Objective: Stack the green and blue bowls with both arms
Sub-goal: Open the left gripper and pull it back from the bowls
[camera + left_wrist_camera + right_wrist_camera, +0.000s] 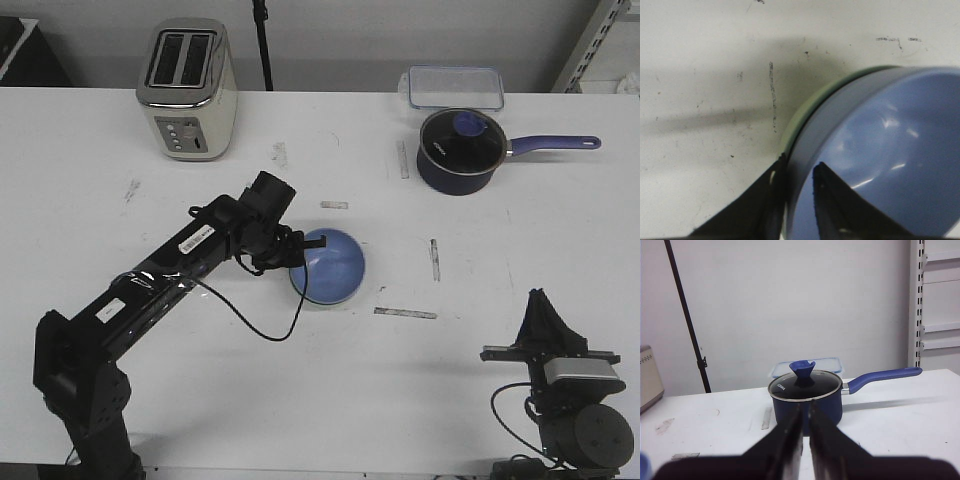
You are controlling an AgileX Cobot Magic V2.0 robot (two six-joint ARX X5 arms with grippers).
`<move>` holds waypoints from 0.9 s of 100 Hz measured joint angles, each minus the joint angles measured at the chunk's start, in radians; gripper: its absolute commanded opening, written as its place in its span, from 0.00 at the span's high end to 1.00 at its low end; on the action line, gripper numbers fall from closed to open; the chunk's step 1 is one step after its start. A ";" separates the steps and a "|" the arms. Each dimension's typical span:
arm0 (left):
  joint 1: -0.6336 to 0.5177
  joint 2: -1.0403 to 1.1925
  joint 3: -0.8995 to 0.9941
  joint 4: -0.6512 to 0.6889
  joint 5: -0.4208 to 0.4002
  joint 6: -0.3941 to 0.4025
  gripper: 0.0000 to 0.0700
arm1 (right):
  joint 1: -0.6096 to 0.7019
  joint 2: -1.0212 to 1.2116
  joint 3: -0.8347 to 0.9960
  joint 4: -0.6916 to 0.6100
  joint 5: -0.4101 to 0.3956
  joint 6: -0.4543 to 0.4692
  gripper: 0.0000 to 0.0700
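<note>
The blue bowl sits at the table's middle, nested inside the green bowl. Only a thin pale green rim shows around it in the left wrist view. My left gripper is at the bowls' left edge. In its wrist view, this gripper is shut on the blue bowl, one finger inside the rim and one outside. Whether the outer finger also clasps the green rim I cannot tell. My right gripper rests at the front right, shut and empty, and in its own view the gripper faces the saucepan.
A cream toaster stands at the back left. A dark navy saucepan with lid and purple handle sits at the back right, with a clear lidded container behind it. Tape strips lie on the table.
</note>
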 measured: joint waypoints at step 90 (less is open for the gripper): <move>0.042 -0.273 0.003 0.007 -0.129 0.083 0.77 | 0.000 0.000 0.000 0.000 0.000 0.000 0.98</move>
